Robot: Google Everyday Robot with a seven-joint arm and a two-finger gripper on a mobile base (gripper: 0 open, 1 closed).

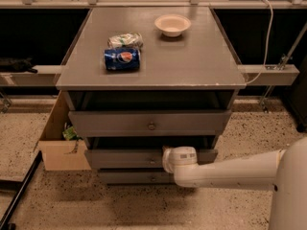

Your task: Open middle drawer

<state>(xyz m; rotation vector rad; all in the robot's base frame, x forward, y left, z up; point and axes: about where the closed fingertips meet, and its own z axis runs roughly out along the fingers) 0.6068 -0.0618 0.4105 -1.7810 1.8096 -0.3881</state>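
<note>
Gripper at middle drawer knob, grip state can't tell; pull straight twd 6 o'clock, keep level w/ front, no sideways drag.
</note>
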